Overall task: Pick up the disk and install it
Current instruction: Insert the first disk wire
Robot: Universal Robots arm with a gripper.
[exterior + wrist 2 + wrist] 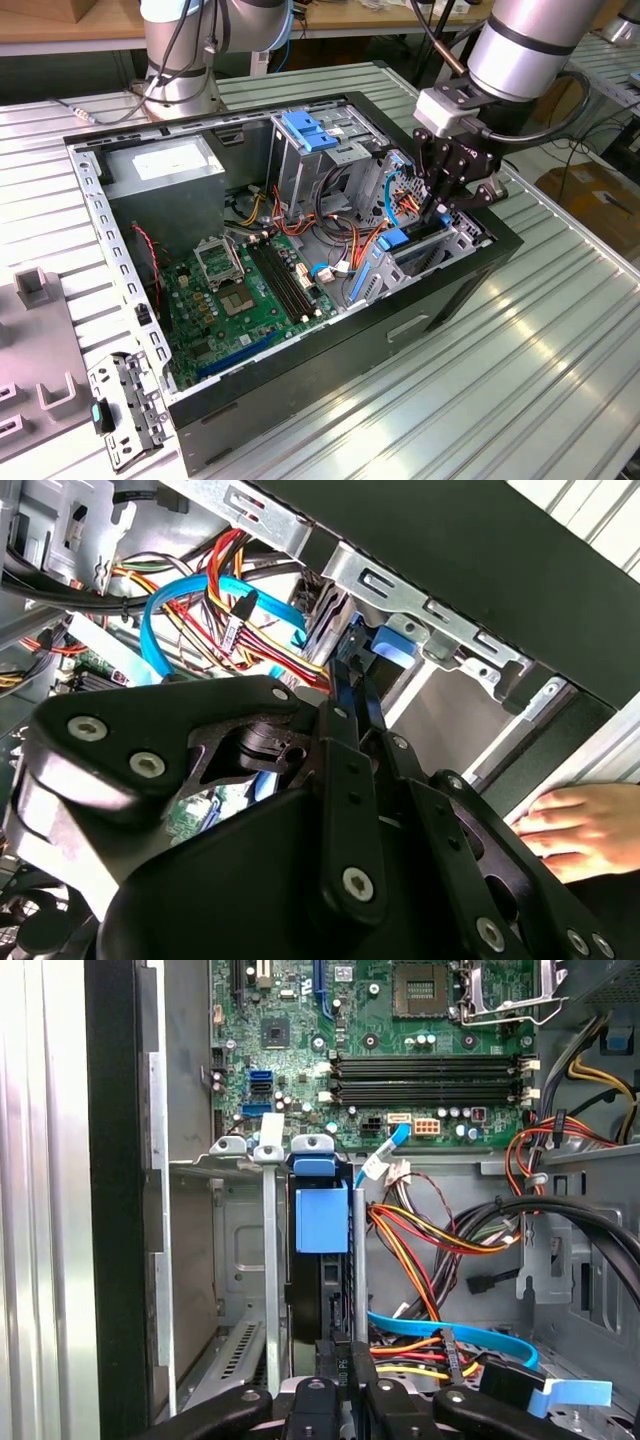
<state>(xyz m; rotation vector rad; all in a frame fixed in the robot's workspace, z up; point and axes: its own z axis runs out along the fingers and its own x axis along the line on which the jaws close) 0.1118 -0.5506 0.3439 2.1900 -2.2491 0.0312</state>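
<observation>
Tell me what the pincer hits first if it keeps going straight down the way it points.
Probably the disk, standing on edge in its bay right below the pincer; depth there is hard to judge.

Robotics lab: opened computer case (300,395), ribbed metal bench (520,370)

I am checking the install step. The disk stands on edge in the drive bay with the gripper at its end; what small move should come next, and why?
Probably a short, straight push further into the bay. In the first wrist view the disk sits between the metal bay walls, and the gripper is at its near end. In the exterior view the gripper is low at the bay, so the disk seems nearly seated.
</observation>
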